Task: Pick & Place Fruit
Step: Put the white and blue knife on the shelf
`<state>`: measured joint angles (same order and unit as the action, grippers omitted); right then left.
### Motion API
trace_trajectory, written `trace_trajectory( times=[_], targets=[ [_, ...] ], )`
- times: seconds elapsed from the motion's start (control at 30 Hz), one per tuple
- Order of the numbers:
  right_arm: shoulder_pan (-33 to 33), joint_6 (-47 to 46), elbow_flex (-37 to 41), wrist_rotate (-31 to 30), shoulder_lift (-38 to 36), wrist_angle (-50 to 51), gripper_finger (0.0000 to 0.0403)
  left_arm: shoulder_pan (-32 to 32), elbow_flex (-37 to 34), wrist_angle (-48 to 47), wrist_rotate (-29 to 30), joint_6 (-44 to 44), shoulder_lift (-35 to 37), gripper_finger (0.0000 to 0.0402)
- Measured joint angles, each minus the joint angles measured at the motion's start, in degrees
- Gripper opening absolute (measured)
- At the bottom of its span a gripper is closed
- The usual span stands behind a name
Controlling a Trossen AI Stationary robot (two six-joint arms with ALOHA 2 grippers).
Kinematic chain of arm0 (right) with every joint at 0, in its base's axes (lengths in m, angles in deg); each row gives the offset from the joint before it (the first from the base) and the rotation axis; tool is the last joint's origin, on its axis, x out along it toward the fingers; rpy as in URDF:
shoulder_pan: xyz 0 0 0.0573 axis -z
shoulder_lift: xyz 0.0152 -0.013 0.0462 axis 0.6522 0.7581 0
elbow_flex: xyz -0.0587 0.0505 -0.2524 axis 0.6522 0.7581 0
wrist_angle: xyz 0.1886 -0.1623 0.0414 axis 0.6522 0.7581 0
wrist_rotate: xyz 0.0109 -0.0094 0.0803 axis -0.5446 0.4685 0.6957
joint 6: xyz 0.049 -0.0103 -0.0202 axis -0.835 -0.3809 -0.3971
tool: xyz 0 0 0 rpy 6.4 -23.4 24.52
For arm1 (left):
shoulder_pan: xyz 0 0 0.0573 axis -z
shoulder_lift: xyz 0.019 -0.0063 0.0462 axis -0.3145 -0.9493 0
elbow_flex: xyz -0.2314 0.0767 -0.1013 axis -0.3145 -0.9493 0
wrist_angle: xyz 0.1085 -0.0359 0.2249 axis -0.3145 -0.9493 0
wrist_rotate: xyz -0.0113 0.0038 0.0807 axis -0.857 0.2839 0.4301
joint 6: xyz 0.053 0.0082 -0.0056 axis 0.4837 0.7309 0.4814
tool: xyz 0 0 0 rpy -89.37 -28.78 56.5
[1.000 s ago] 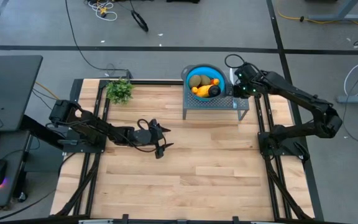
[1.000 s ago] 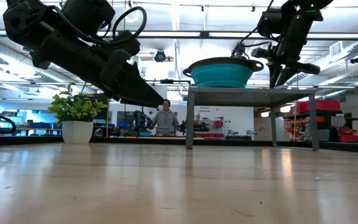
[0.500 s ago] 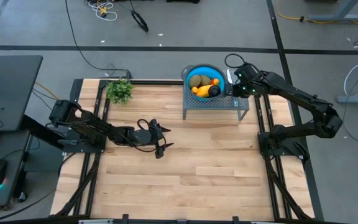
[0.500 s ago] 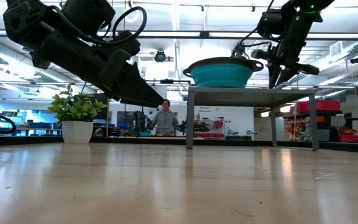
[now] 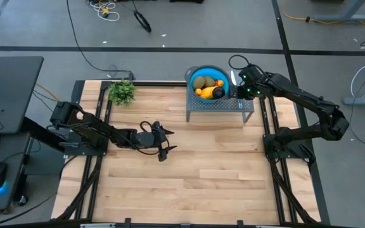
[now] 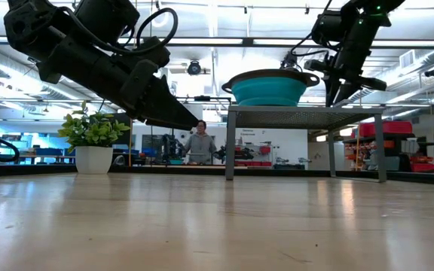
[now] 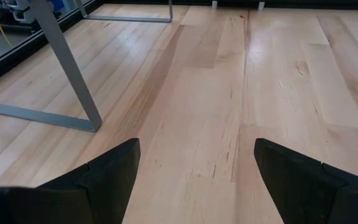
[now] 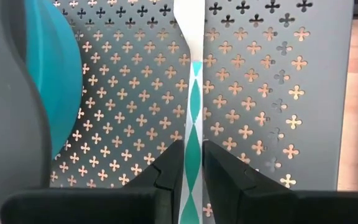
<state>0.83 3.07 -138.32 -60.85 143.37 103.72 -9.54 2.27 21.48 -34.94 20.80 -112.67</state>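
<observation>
Neither arm has shifted since the earlier frames. The right gripper [image 8: 191,171] stays clamped on the slim utensil [image 8: 190,74] over the perforated stand [image 8: 278,93]. The fruit [image 5: 208,87] lies in the blue bowl [image 5: 198,72] just beside it. The left gripper [image 7: 194,165] hangs spread over the bare table [image 7: 278,93].

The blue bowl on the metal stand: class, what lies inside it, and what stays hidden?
Inside the blue bowl lie an olive-brown kiwi-like oval, a yellow-orange oblong fruit, a dark piece and small orange bits. Anything beneath this pile is covered, and from the low view the bowl's wall hides everything.
</observation>
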Motion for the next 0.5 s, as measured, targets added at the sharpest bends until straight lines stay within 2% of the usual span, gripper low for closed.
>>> trace_trajectory(
  times=[0.5],
  targets=[
    [-1.1,1.4,0.0,-1.1,0.0,0.1,0.0141,0.1,0.0,-0.2,0.0,0.0,0.0,0.0325]
  ],
)
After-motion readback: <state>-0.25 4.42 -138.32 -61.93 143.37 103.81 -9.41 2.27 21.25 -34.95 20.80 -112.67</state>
